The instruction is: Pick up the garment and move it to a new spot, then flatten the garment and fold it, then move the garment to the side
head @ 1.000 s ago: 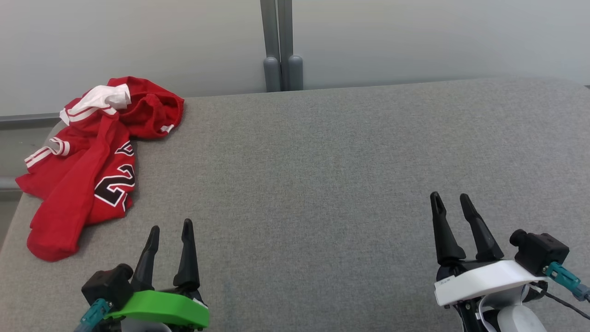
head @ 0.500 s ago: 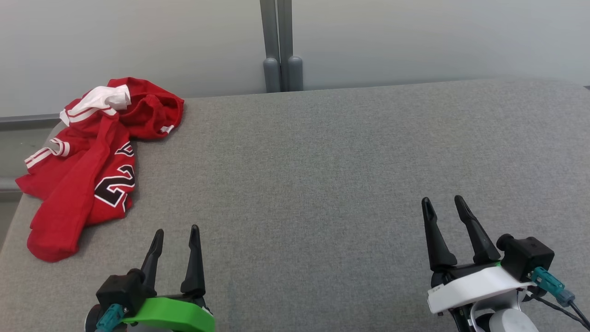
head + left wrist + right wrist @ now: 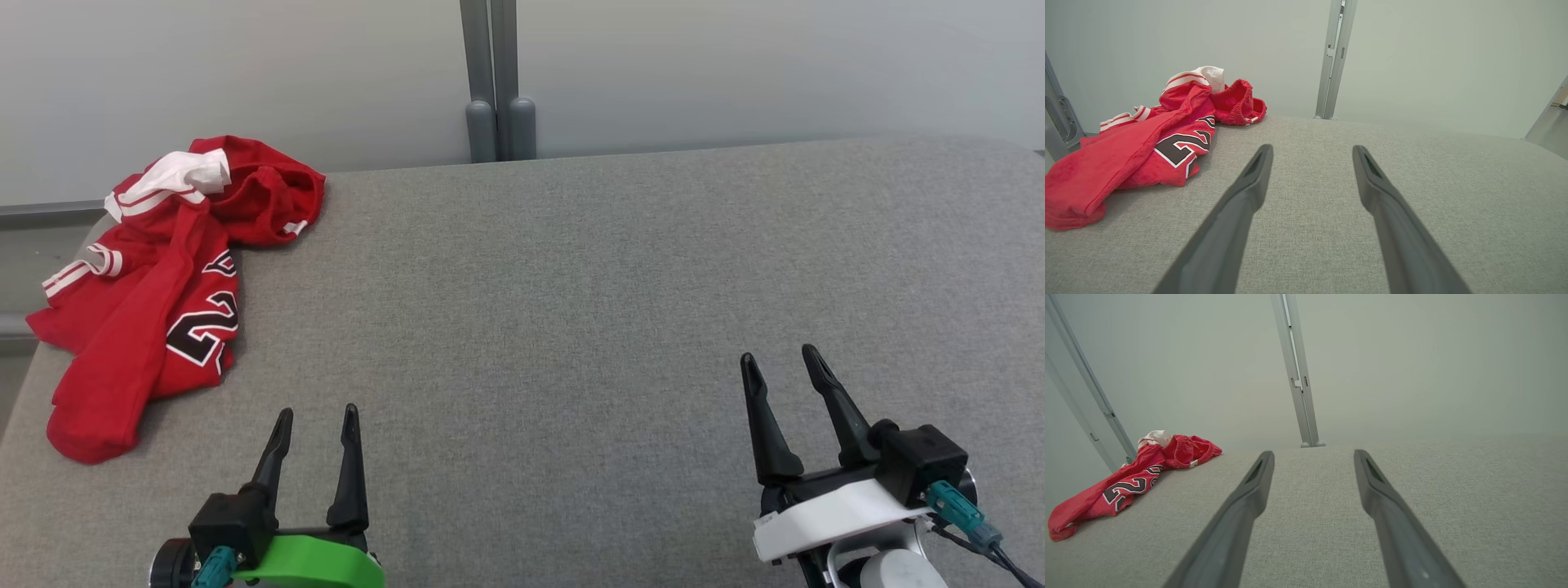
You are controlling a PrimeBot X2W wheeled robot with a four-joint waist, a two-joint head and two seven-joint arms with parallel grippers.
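I see the crumpled red-and-white jersey garment (image 3: pixel 155 302) at the far left corner of the grey fabric table (image 3: pixel 571 269); my left gripper (image 3: pixel 317 411) and right gripper (image 3: pixel 778 354) stand spread, empty, apart from it.

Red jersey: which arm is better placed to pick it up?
Left, probably. The jersey lies crumpled at the far left, just beyond the open left gripper; the right gripper sits far across the table.

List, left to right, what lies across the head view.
red garment → left gripper → grey post → right gripper
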